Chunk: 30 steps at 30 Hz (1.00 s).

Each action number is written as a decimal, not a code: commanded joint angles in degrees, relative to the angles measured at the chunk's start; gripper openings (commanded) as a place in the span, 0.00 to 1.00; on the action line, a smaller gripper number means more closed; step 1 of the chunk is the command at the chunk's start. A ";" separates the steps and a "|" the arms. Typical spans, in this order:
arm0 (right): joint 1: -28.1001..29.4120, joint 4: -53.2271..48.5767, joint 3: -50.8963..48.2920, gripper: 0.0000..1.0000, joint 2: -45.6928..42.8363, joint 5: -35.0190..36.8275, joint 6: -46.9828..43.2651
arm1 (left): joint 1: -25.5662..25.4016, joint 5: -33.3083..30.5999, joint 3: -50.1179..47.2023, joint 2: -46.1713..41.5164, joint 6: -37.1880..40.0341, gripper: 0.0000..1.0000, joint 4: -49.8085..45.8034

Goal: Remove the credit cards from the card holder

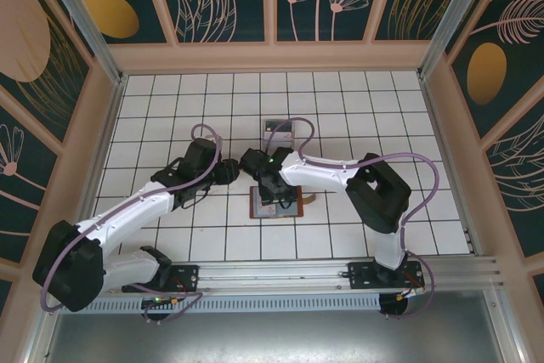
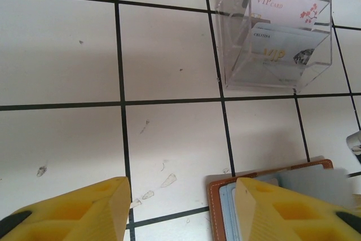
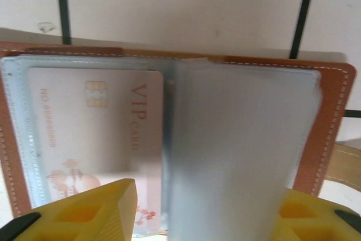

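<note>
Card holder [image 1: 289, 208] lay open and flat on white tiled surface [image 1: 170, 116], near ctr, w/ brown leather rim round blue-grey sleeves. Right arm [image 1: 323, 174] hung over it from the right. Right jaws stood apart, yellow fingers [image 3: 84, 207] either side of a loose blue-grey sleeve page [image 3: 242, 150], not clamped on it as far as wrist view showed. One credit card [image 3: 96, 134], pale w/ "VIP card" print and a chip, sat in holder's left-hand sleeve. Tan closing tab [image 3: 345, 165] stuck out past holder's right edge. Left arm [image 1: 136, 206] extended from the left. Left jaws were apart, bare tile and holder's corner btwn them. One finger [image 2: 282, 213] was over holder's near corner, not touching it. Clear plastic tray [image 2: 231, 38] stood beyond holder, apart from it, w/ three more credit cards [image 2: 282, 9] upright inside.
</note>
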 commanded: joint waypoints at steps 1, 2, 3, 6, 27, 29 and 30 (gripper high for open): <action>0.56 -4.02 0.52 0.51 -1.38 4.26 2.25 | 0.39 1.70 1.26 1.06 1.22 0.53 2.02; 0.50 -3.98 -0.07 0.51 -2.01 4.51 2.40 | 0.42 2.30 1.25 1.45 1.24 0.53 2.41; 0.44 -3.98 -0.68 0.52 -2.59 4.72 2.59 | 0.36 3.40 1.25 2.10 1.28 0.53 3.00; -0.02 -3.53 -2.64 0.53 -3.96 5.31 2.95 | 0.34 7.37 1.98 5.04 1.64 0.49 3.68; -4.52 3.37 -13.66 0.53 -8.79 3.60 2.98 | -6.80 12.89 5.78 17.47 -1.86 0.46 3.79; -4.88 2.96 -13.62 0.53 -9.89 3.76 3.23 | -7.62 12.79 5.82 18.04 -2.34 0.45 4.01; -5.09 2.96 -13.62 0.53 -10.70 3.75 3.24 | -7.90 12.66 5.75 18.13 -2.52 0.44 4.10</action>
